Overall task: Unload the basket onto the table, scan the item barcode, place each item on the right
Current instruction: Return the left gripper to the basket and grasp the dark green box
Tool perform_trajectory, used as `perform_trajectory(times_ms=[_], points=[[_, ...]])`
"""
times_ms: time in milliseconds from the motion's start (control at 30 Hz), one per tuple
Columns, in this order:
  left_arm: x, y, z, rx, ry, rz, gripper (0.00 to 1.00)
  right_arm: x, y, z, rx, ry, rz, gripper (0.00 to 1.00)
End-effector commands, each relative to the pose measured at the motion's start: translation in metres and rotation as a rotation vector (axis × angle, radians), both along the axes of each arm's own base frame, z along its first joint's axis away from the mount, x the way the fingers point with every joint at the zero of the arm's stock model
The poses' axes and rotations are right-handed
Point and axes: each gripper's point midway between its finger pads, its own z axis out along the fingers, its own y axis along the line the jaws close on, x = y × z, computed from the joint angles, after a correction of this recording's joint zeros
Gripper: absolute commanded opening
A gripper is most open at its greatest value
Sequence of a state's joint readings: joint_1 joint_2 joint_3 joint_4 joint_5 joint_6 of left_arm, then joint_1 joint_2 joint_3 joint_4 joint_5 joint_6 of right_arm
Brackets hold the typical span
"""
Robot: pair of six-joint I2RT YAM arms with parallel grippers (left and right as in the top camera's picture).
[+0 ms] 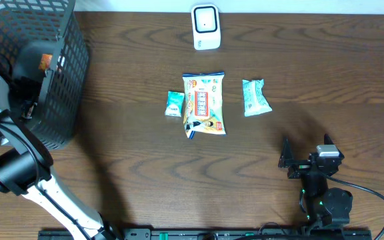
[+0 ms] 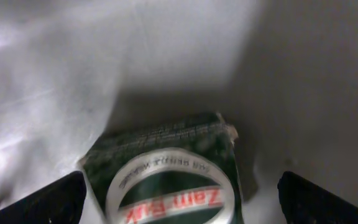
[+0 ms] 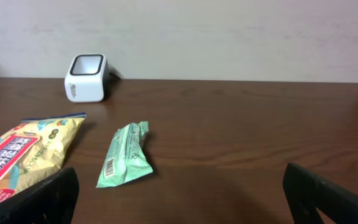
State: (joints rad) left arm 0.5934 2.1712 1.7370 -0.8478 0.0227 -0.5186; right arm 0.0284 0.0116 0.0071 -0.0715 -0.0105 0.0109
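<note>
**No scan under way: both arms empty, scanner unused**

At the far left, the left arm (image 1: 19, 167) reaches down into the black mesh basket (image 1: 72, 80). Its wrist view shows the jaws spread wide, with a dark green pack (image 2: 166, 155) lying flat between and just below them. It bears a round label and is not gripped. I cannot tell from this whether the pack is about to be lifted or belongs in the basket.

Out on the surface (image 1: 132, 67) three items lie in a row near the middle, none touching another. They are a small packet (image 1: 173, 104), a yellow snack bag (image 1: 204, 103) just beside it, and a green packet (image 3: 126, 155) further right. The green packet's barcode (image 3: 109, 167) faces up at the end nearer the right arm.

The white scanner (image 1: 205, 27) stands behind the snack bag at the far edge, its window free, with nothing held to it.

At the right, the right arm (image 1: 325, 200) hovers well above the table near the front edge. Its jaws are fully apart and empty, pointing toward the green packet but well short of it.

By my reading, the whole step is left to do: pick one item, carry it to the scanner and turn its code to the window. The way there is open from the right. For the left arm, the basket wall is the one obstacle to lift over.
</note>
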Motion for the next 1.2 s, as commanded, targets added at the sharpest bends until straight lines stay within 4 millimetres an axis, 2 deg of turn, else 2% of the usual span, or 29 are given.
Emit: perform_trajectory(times_ms=[0,133,233,267,367,400,567,667,767,800,833,1000,1100,1167], points=[[-0.004,-0.004,-0.023,-0.01,0.014,-0.019,0.97,0.0,0.0,-0.001,-0.008,0.0,-0.001,0.99],[-0.007,-0.005,-0.034,-0.008,0.013,-0.026,0.85,0.0,0.0,-0.001,-0.008,0.0,-0.001,0.99],[-0.007,-0.005,-0.035,-0.008,0.014,-0.026,0.78,0.0,0.0,-0.001,-0.008,0.0,-0.001,0.99],[-0.007,-0.005,-0.035,-0.007,0.013,-0.026,0.59,0.0,0.0,-0.001,-0.008,0.0,-0.001,0.99],[-0.006,-0.005,-0.031,-0.003,0.006,-0.026,0.46,0.0,0.0,-0.001,-0.008,0.0,-0.001,0.99],[-0.005,-0.004,-0.028,0.001,0.0,-0.026,0.4,0.0,0.0,-0.001,-0.008,0.0,-0.001,0.99],[0.008,-0.011,0.007,-0.014,-0.106,-0.044,0.3,0.0,0.0,-0.001,-0.008,0.0,-0.001,0.99],[0.016,-0.014,0.041,0.0,-0.19,-0.056,0.3,0.0,0.0,-0.001,-0.008,0.0,-0.001,0.99],[0.017,-0.014,0.086,0.053,-0.275,-0.064,0.31,0.0,0.0,-0.001,-0.008,0.0,-0.001,0.99],[0.017,-0.014,0.117,0.096,-0.335,-0.067,0.31,0.0,0.0,-0.001,-0.008,0.0,-0.001,0.99],[0.016,-0.015,0.134,0.118,-0.366,-0.068,0.32,0.0,0.0,-0.001,-0.008,0.0,-0.001,0.99],[0.001,-0.026,0.239,0.222,-0.61,0.009,0.34,0.0,0.0,-0.001,-0.008,0.0,-0.001,0.99],[-0.01,-0.051,0.304,0.223,-0.8,0.004,0.34,0.0,0.0,-0.001,-0.008,0.0,-0.001,0.99],[-0.017,-0.08,0.343,0.175,-0.933,-0.048,0.34,0.0,0.0,-0.001,-0.008,0.0,-0.001,0.99]])
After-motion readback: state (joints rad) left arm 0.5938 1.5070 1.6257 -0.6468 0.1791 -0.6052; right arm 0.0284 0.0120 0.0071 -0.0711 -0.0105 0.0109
